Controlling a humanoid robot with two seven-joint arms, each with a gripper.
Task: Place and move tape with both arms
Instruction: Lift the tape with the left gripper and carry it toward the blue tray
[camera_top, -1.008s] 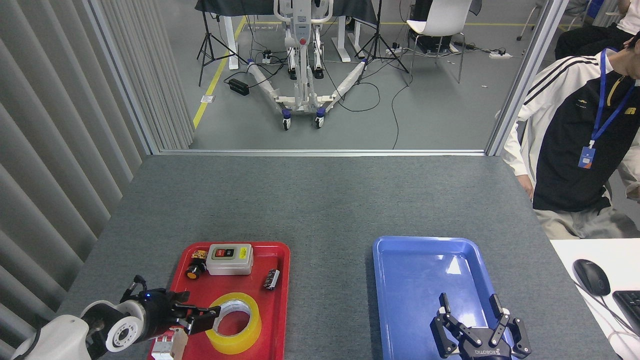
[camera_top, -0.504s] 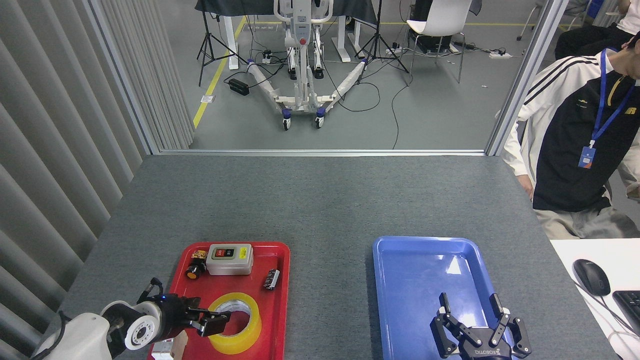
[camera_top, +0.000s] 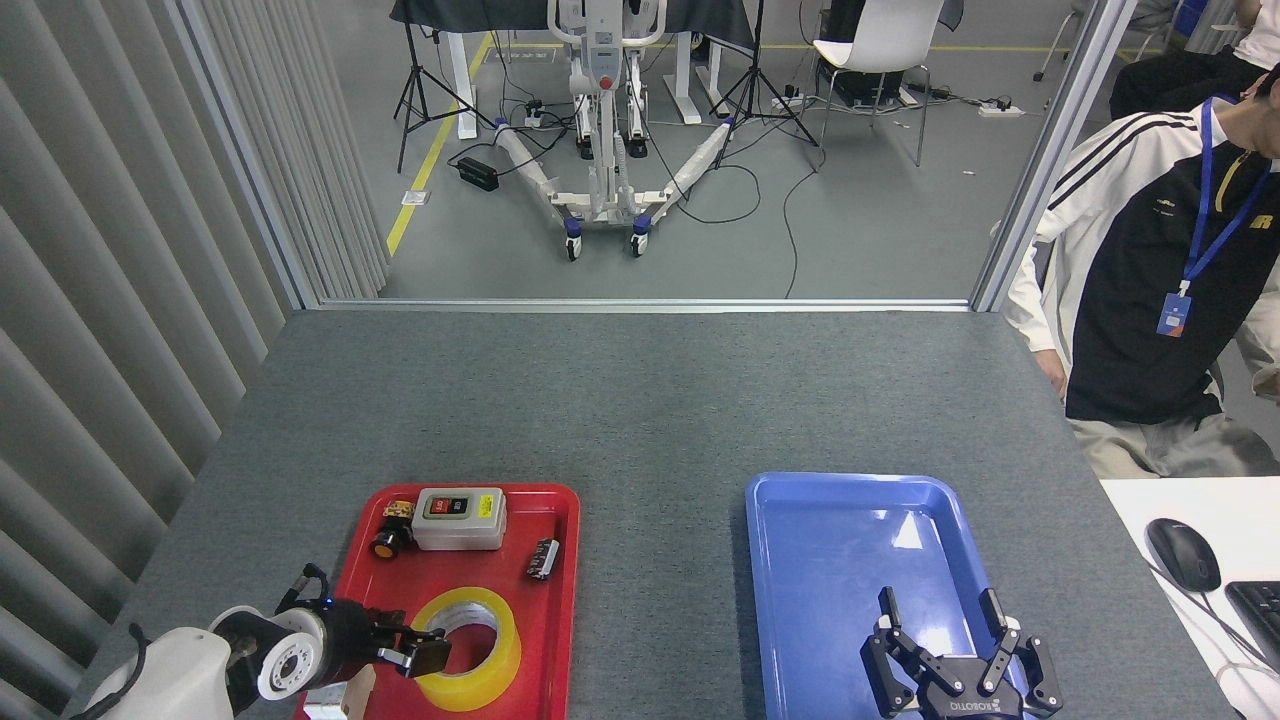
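Observation:
The tape (camera_top: 492, 660), a yellow roll with a white core, lies in the near part of the red tray (camera_top: 560, 600). Its left side looks slightly raised. My left gripper (camera_top: 428, 652) comes in from the lower left and is shut on the roll's left wall, with one black finger (camera_top: 432, 656) over the rim by the hole. At the bottom right, my right gripper (camera_top: 938, 602) stands open above the near end of the blue tray (camera_top: 850, 540), with nothing between its fingers.
The red tray also holds a grey switch box (camera_top: 459, 518), an orange-and-black button (camera_top: 386, 544), a small black part (camera_top: 543, 558) and a white-and-red block (camera_top: 330, 702) under my left wrist. A seated person (camera_top: 1150, 300) is at the table's right. A mouse (camera_top: 1182, 553) lies on a white desk.
My left gripper moved down onto the tape's left wall, one finger going into the hole, then closed on it. The roll shifted and tilted a little. The right gripper stayed still.

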